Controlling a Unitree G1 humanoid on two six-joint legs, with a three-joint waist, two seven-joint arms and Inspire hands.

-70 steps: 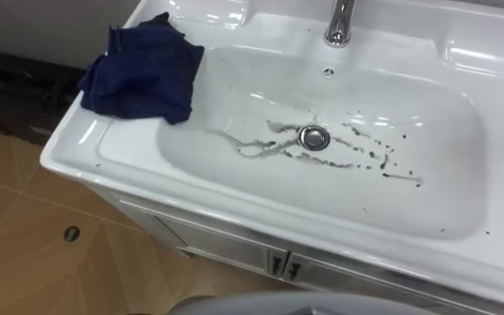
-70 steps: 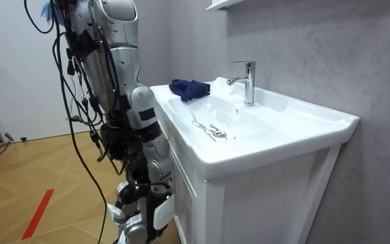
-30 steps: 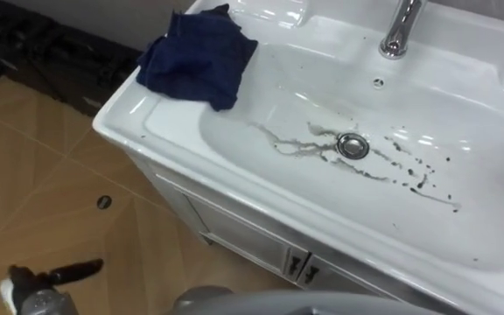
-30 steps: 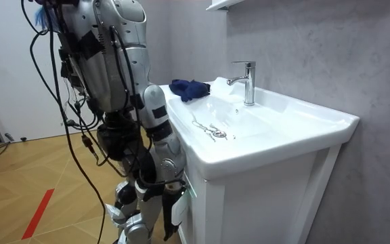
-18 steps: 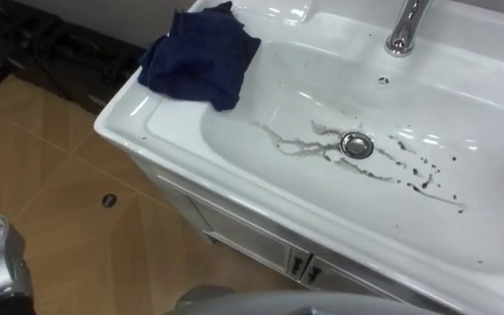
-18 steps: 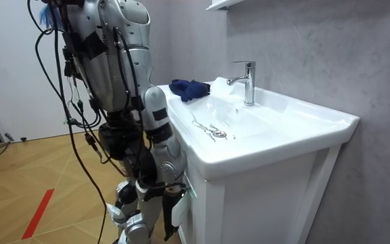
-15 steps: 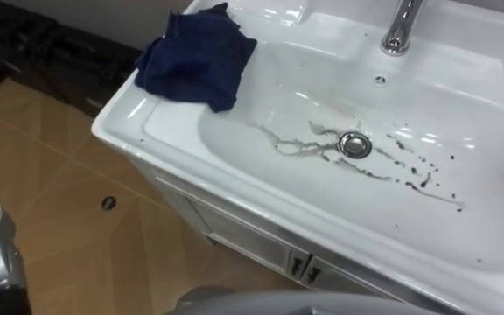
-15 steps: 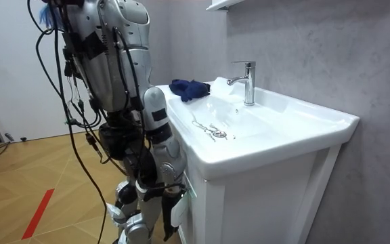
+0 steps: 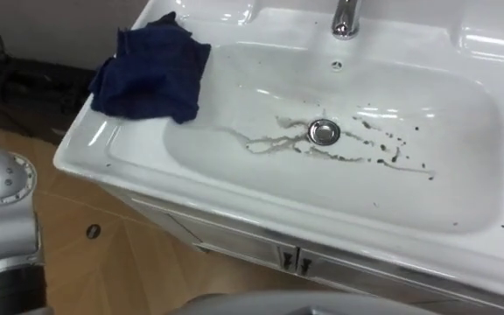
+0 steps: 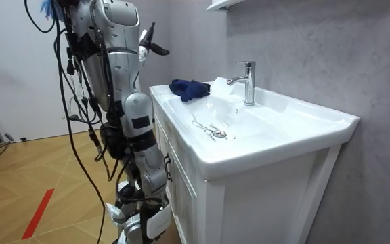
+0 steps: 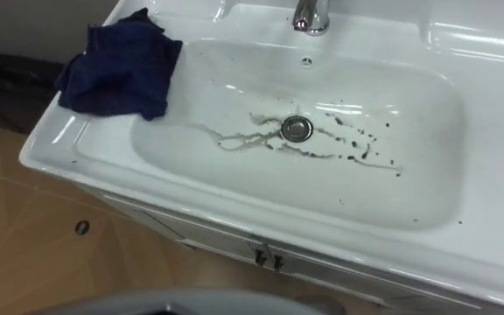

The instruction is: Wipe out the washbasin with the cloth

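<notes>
Left hand [image 10: 152, 43], raised with fingers spread and empty, could knock the cloth [image 9: 147, 74] off the basin [image 9: 234, 217] rim while reaching for it

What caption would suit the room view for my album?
Robot stands by a soiled white basin, left hand raised, blue cloth on the rim.

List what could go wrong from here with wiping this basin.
1. The blue cloth lies bunched on the left rim of the basin, near its outer edge. A poor grab by the raised left hand might knock it to the floor.
2. The dark streaks run both sides of the drain, with specks farther right. A short wipe could smear or miss them.
</notes>
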